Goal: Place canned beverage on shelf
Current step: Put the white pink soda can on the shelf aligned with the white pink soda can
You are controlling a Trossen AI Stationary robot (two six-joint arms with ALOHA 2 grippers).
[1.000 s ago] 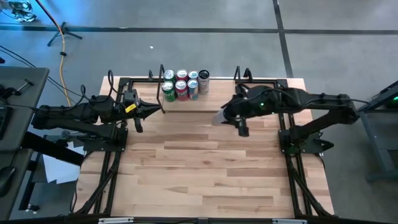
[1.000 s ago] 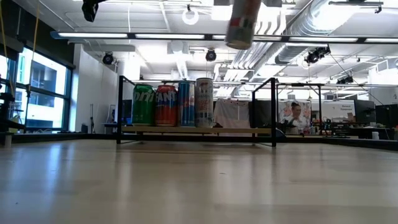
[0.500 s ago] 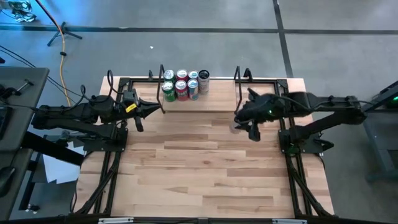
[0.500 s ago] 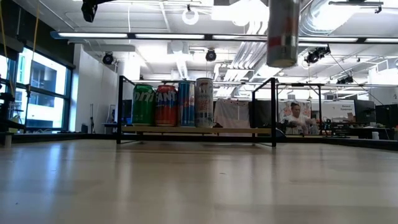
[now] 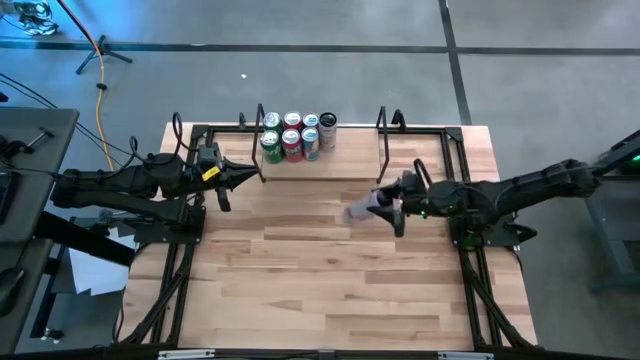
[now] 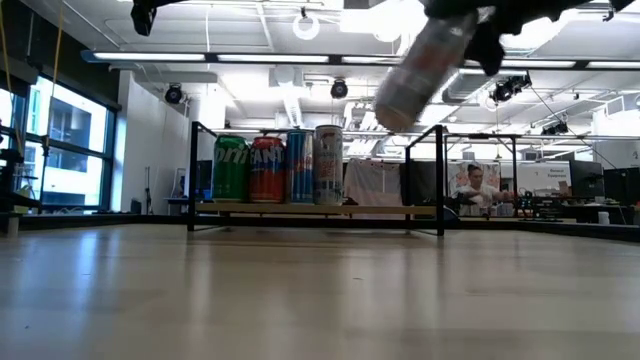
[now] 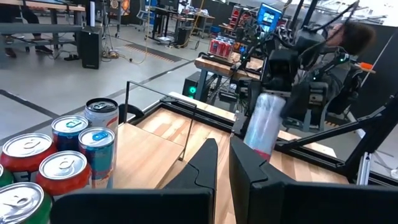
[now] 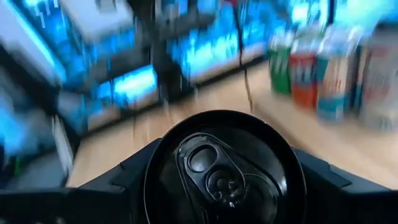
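A pale silver can (image 5: 360,211) with a red band hangs tilted over the table's middle right, and my right gripper (image 5: 385,208) is shut on it. In the low view the can (image 6: 418,72) hangs high above the tabletop. The shelf (image 5: 350,162) lies at the far edge between two black wire uprights. Several cans (image 5: 295,135) stand on its left part, resting on their bases (image 6: 280,200). My left gripper (image 5: 258,176) hovers shut and holds nothing, in front of the shelf's left upright. My right gripper pinches the can's side wall just below its top end (image 7: 268,99) between its two fingers (image 8: 127,177). The fingers come from the table's right, slanting down, and lie along the can. The tab end (image 8: 225,168) faces the wrist. The can hangs clear, its lower end toward the left.
The shelf's right part (image 6: 385,209) is bare board next to the standing cans. Black frame rails (image 5: 470,270) run along both table sides. Open tabletop (image 5: 320,280) stretches toward the near edge.
My right gripper has sunk and drawn back toward the table's right and near side, rolling its wrist. The can has come along, still lifted clear, and has tipped from upright to slanting, its lower end swung toward the left.
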